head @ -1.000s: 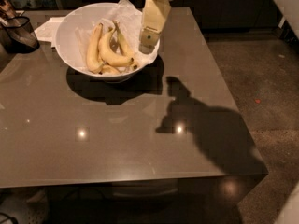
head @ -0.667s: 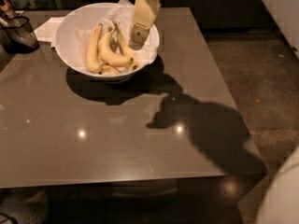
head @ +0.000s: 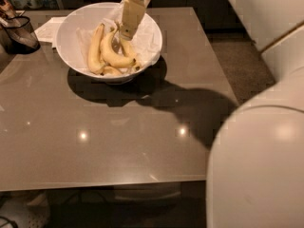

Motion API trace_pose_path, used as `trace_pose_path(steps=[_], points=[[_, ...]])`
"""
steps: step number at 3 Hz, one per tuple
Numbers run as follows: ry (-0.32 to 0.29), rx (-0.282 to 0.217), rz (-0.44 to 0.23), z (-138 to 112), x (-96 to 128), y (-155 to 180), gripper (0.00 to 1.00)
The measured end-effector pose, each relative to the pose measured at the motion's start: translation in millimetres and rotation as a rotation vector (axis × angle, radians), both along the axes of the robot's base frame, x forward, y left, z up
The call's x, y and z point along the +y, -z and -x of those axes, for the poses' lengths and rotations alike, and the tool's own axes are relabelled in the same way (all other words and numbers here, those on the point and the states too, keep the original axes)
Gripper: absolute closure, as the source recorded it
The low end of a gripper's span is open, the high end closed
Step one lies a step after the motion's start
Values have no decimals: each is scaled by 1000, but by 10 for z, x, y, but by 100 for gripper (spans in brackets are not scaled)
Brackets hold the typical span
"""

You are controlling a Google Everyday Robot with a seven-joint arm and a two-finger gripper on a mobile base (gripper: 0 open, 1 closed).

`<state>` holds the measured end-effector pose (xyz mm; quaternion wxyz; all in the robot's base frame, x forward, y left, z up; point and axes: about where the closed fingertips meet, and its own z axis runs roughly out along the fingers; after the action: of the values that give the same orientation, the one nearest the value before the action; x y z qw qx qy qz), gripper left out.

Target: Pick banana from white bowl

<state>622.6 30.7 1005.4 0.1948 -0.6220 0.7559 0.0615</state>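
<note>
The white bowl (head: 66, 37) stands at the back left of the grey table (head: 142, 132), lined with crumpled white paper. Several bananas lie in it. The thick, strongly curved, deep yellow banana (head: 116, 59) lies in the middle. A longer, paler banana (head: 95, 49) lies to its left, and another one (head: 129, 50) lies to its right. My gripper (head: 126, 34) reaches down from the top into the bowl's right half. Its tip is right above the curved banana's upper end and the banana to the right. I cannot tell whether it touches either.
A dark mesh container (head: 19, 32) stands at the table's far left, with a white napkin (head: 50, 28) behind the bowl. My white arm body (head: 259, 165) fills the lower right. The upper part of my arm extends past the table's right edge.
The gripper has moved left from the bowl's right rim and down into the bowl, over the bananas. The arm body has swung into view at the lower right. The bananas lie as before.
</note>
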Motion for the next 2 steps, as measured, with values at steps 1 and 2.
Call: trace_pose_path(steps=[1, 2], points=[[7, 38, -10, -135, 122, 119, 65], [13, 86, -27, -252, 254, 280, 70]])
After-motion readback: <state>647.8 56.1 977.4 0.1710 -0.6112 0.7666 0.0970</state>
